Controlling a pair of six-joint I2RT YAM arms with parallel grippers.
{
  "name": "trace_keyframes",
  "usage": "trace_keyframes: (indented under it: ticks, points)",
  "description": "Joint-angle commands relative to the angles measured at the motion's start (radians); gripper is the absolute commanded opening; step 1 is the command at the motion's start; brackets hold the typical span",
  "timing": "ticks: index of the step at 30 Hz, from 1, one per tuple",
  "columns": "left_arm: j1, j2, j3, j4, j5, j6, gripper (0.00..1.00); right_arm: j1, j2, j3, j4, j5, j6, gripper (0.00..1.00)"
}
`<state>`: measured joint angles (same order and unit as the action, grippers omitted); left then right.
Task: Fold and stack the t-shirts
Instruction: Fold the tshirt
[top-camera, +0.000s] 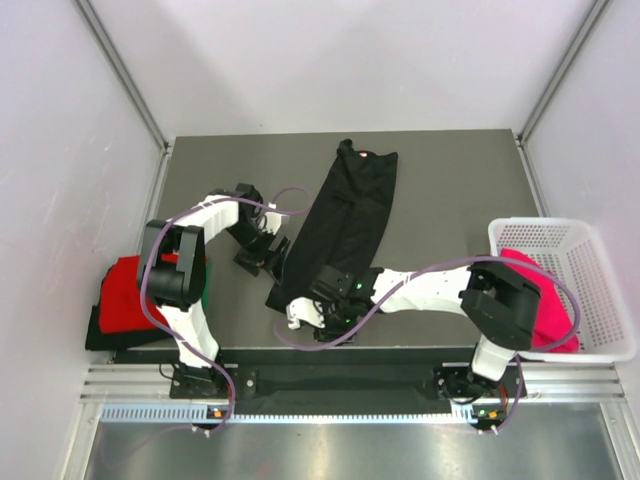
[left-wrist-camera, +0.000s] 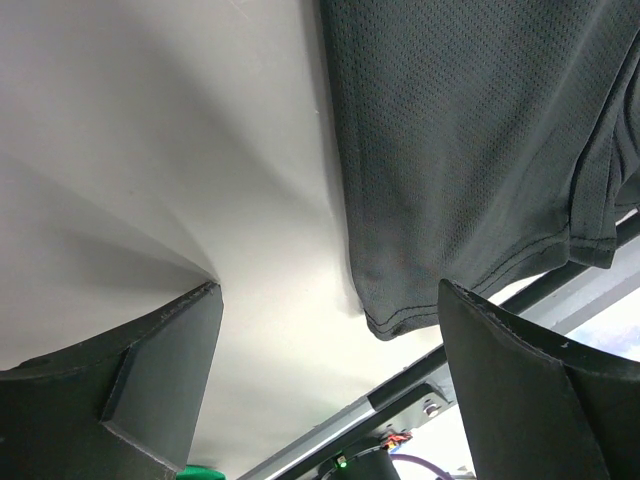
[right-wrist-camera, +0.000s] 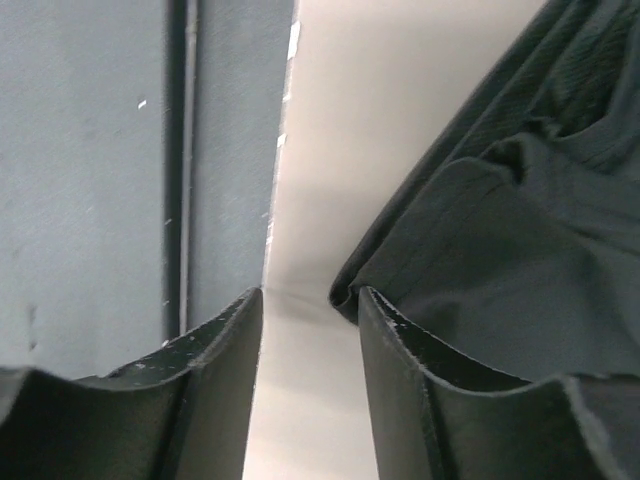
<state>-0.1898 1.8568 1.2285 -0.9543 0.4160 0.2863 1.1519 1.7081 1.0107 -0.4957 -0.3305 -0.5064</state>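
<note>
The left gripper (left-wrist-camera: 330, 287) gapes wide with nothing in it, the black t-shirt (left-wrist-camera: 470, 150) lying just ahead, toward its right finger. The right gripper (right-wrist-camera: 310, 293) is parted narrowly and empty, the shirt's corner just beside its right fingertip

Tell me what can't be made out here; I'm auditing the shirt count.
- Top view: left arm covers the pile under the red t-shirt; its layers cannot be counted.
- Top view: right arm hides part of the magenta-pink t-shirt in the basket; folded or not, unclear.
- Top view: the neck label on the black t-shirt is too small to read.
</note>
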Motion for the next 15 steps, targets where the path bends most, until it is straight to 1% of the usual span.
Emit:
trace_keyframes:
  ticks: [1, 2, 3, 5, 6, 9, 12, 15]
  points:
    - [0.010, -0.013, -0.021, 0.012, 0.018, 0.025, 0.93, 0.015, 0.033, 0.045, 0.032, 0.048, -0.021, 0.43]
    - [0.009, -0.013, -0.021, 0.014, 0.020, 0.025, 0.93, 0.017, 0.047, 0.045, 0.037, 0.056, -0.017, 0.40]
    - [0.009, -0.011, -0.023, 0.014, 0.020, 0.024, 0.93, 0.022, 0.056, 0.045, 0.043, 0.071, -0.011, 0.30]
    - [0.010, -0.016, -0.021, 0.011, 0.018, 0.024, 0.93, 0.028, 0.080, 0.052, 0.036, 0.091, -0.012, 0.21]
    - [0.010, -0.016, -0.017, 0.008, 0.017, 0.021, 0.93, 0.031, 0.085, 0.054, 0.031, 0.094, -0.014, 0.11]
    - [0.013, -0.024, -0.009, 0.002, 0.007, 0.019, 0.95, 0.038, 0.065, 0.055, -0.018, 0.091, -0.032, 0.00]
    - [0.018, -0.033, 0.003, 0.000, -0.003, 0.007, 0.99, 0.045, 0.009, 0.025, -0.075, 0.093, -0.046, 0.00]
    - [0.021, -0.030, 0.018, -0.003, -0.005, 0.008, 0.99, 0.052, -0.048, -0.014, -0.121, 0.090, -0.070, 0.00]
